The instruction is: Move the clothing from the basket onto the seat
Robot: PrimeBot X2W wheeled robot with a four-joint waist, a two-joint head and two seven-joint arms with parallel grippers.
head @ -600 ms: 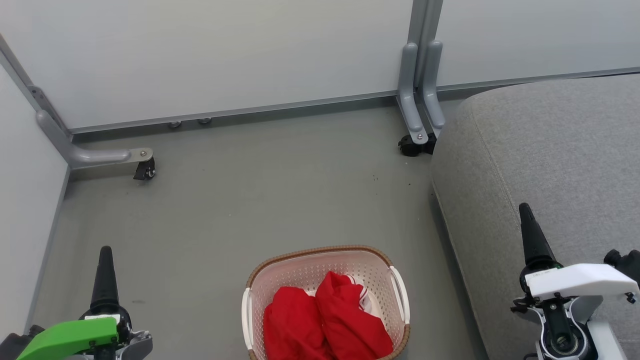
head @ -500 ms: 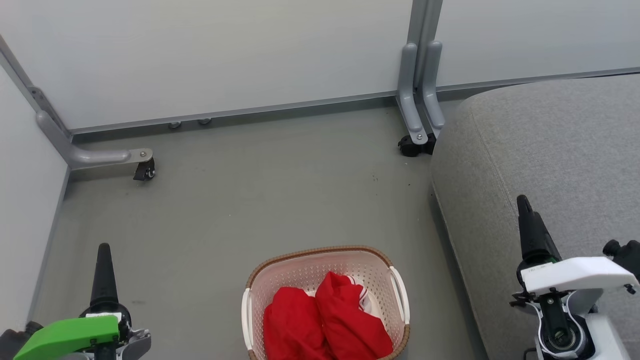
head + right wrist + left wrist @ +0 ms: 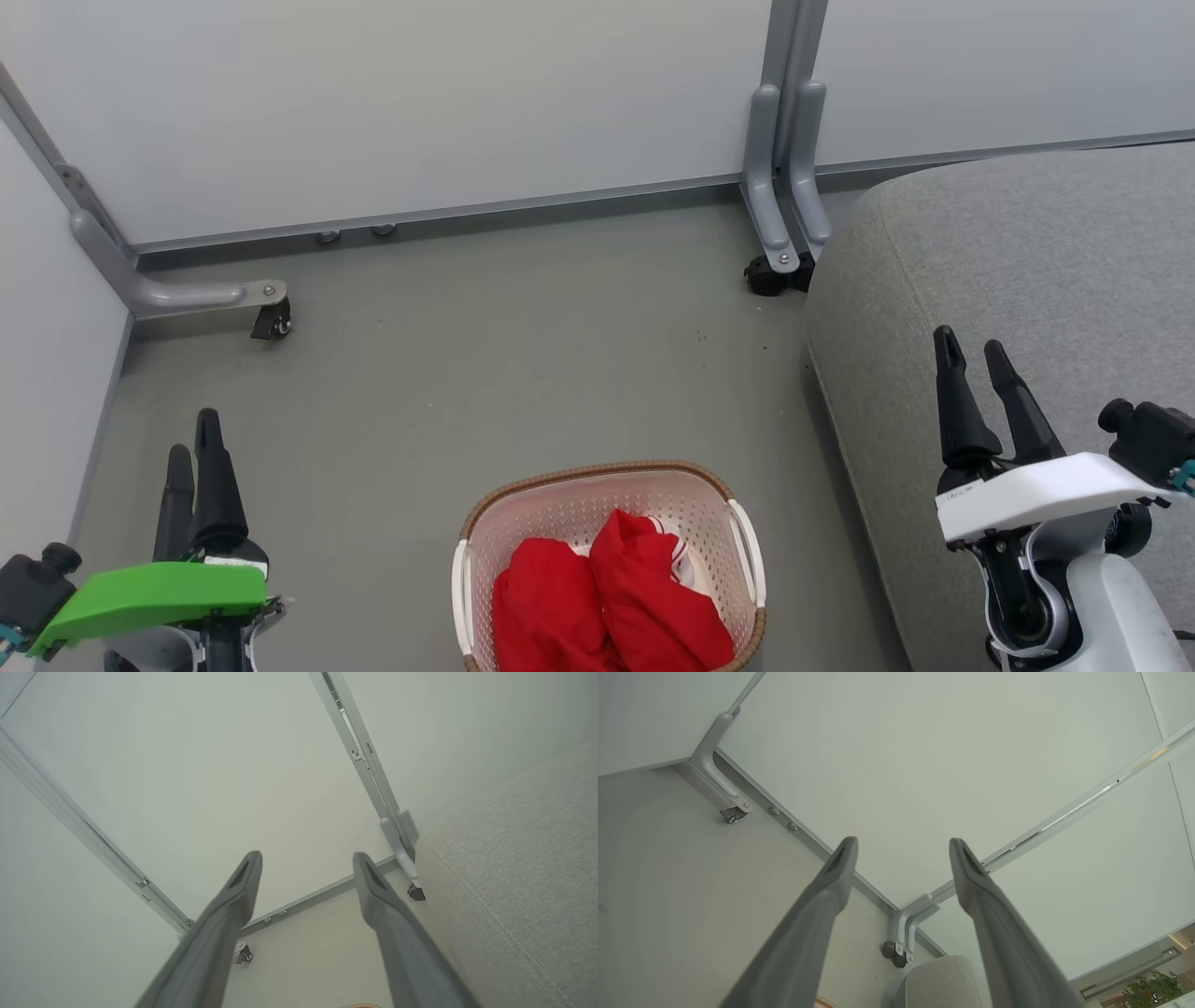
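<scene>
- Red clothing (image 3: 607, 607) with a glimpse of white trim, bunched in two folds inside the basket (image 3: 597, 469), at the bottom middle of the head view, nearest the robot.
- Cream perforated walls, brown woven-look rim, a white handle on each side; set on the grey floor (image 3: 485, 373), near end cut off by the picture's edge.
- On the robot's left, well apart from the basket: left gripper (image 3: 192, 434) under a green cover, raised over the floor, dark fingers parted and clasping nothing; wide gap between them plain in the left wrist view.
- On the robot's right: right gripper (image 3: 969, 339) under a white cover, seen against the left edge of the seat (image 3: 1046, 243), fingers likewise spread with nothing between; touching the cushion or not, impossible to tell.
- Grey woven upholstery, rounded edges, a seam line along the side; spread over the right of the head view, near the basket with a strip of floor between.
- Farther back, left caster (image 3: 271, 322) on a grey metal foot by the left corner, and right caster (image 3: 770, 277) under a pair of grey brackets, close against the seat's far corner.
- Behind all, pale partition panels (image 3: 420, 103) on grey frames, closing off the floor at the left and the back.
- Beyond the panels, low in the right corner of the left wrist view, a patch of green plant (image 3: 1153, 989).
</scene>
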